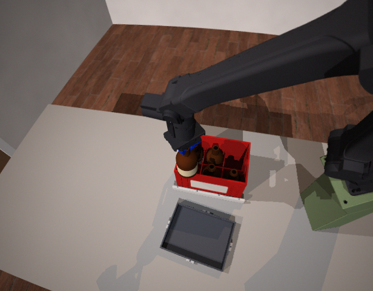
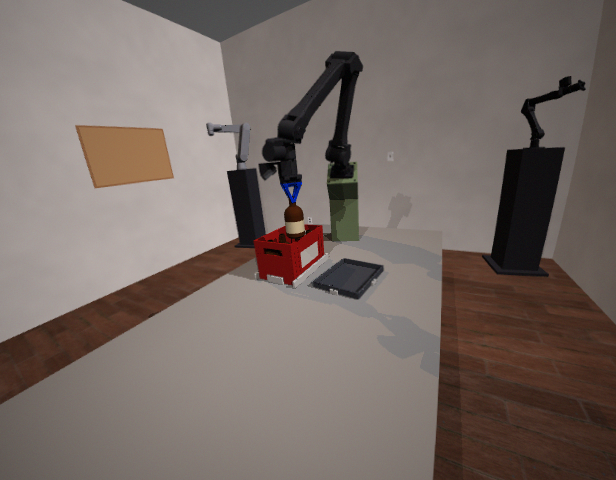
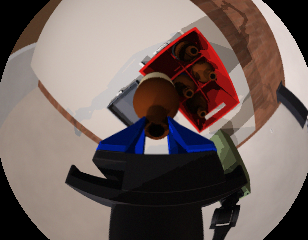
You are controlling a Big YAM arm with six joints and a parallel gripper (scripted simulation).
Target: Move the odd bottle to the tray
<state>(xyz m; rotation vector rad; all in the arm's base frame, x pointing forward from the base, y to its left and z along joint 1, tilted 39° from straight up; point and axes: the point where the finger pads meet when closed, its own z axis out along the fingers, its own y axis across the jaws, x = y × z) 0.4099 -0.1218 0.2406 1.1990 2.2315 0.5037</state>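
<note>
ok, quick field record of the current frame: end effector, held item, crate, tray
end effector: shut on the brown bottle's neck, blue fingers either side
held bottle: upright, raised, its base about at the rim over the crate's corner cell
crate: red, other bottles standing inside, one cell looks vacant
tray: dark, in front of the crate, nothing on it
table: bears both

A robot lab: bare walls, a wood floor (image 2: 525, 361), one big table (image 2: 246, 372), and robot arms on tall stands (image 2: 525, 206).
</note>
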